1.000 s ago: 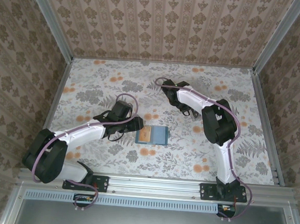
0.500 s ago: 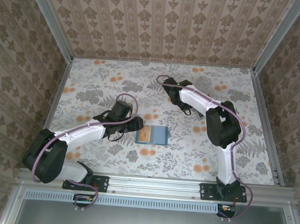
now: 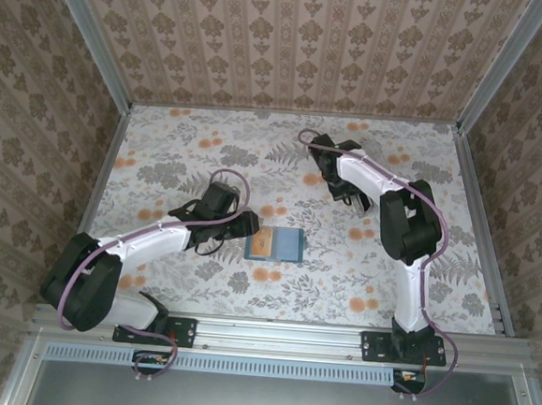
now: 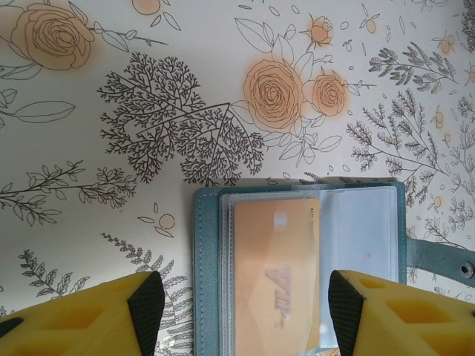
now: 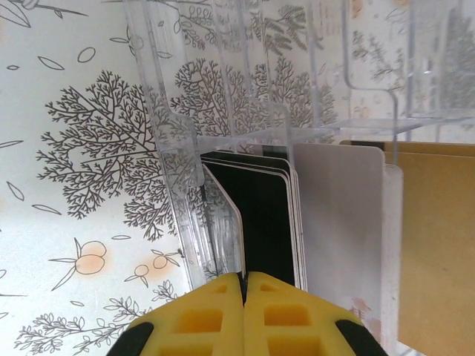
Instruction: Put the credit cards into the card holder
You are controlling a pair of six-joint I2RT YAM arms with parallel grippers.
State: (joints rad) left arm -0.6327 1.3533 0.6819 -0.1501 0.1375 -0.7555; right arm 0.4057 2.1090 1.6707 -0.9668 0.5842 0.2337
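Note:
The teal card holder [image 3: 286, 246] [image 4: 206, 282] lies open on the floral table. A tan-yellow credit card [image 4: 274, 259] sits in its clear pocket. My left gripper [image 3: 252, 229] [image 4: 245, 308] is open just above it, one yellow finger on each side. My right gripper [image 3: 353, 198] [image 5: 243, 285] is at a clear acrylic rack [image 5: 223, 96] that holds dark cards [image 5: 267, 215], a white card [image 5: 338, 215] and a tan card [image 5: 438, 245] standing on edge. The right fingers are shut on the edge of one thin card [image 5: 226, 215] that leans out of the dark stack.
The rack's clear dividers [image 5: 356, 67] rise on both sides of the stacked cards. The holder's strap with a snap [image 4: 445, 259] sticks out to its right. Patterned walls [image 3: 293, 45] and metal rails [image 3: 480, 228] ring the table.
My right gripper has closed fully and its arm has shifted slightly to the right at the rack. The left arm and the card holder have not moved.

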